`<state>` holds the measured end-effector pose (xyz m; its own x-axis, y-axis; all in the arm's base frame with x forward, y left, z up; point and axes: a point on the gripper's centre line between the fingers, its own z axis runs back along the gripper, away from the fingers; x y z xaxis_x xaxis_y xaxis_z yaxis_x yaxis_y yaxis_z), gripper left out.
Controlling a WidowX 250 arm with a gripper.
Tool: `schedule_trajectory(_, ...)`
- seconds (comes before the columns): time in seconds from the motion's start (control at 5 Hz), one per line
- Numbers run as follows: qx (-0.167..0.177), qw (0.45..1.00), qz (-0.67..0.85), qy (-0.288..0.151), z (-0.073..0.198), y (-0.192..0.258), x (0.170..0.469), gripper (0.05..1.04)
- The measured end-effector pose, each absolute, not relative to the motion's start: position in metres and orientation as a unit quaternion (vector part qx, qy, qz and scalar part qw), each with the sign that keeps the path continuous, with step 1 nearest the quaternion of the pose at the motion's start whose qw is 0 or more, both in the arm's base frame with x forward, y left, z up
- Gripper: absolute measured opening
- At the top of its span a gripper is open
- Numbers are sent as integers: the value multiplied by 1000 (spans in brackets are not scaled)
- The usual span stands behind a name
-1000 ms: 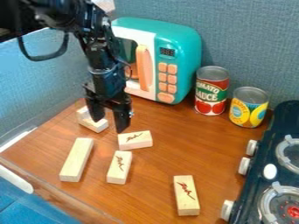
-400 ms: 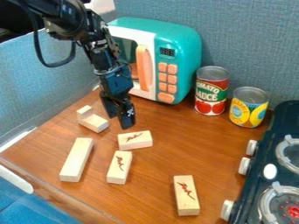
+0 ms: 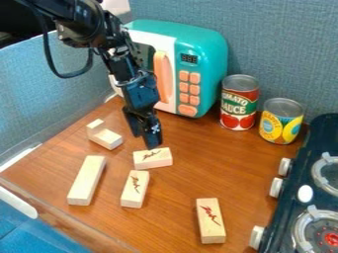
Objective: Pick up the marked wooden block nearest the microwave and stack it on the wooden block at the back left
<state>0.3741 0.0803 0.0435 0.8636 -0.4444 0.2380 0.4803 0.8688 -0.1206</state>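
A black robot arm (image 3: 119,57) is slanting down from the frame's upper left, its gripper (image 3: 147,142) pointing downward, whether clenched or released unclear, beside a marked wooden block (image 3: 152,158) lying left of center on the worktop (image 3: 188,185).

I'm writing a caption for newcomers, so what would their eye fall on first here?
Probably the teal toy microwave at the back, with its orange handle and buttons. Next, the black robot arm slanting in from the upper left, its hand near one of the pale wooden blocks. The bright cans right of the microwave might follow.
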Motion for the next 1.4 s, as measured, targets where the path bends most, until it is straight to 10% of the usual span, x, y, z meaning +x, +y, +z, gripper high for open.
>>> schedule_trajectory(1.2, -17, 953, -301, 9, 10, 75, 376, 958)
schedule_trajectory(1.4, -19, 959, -281, -5, 9, 75, 377, 670)
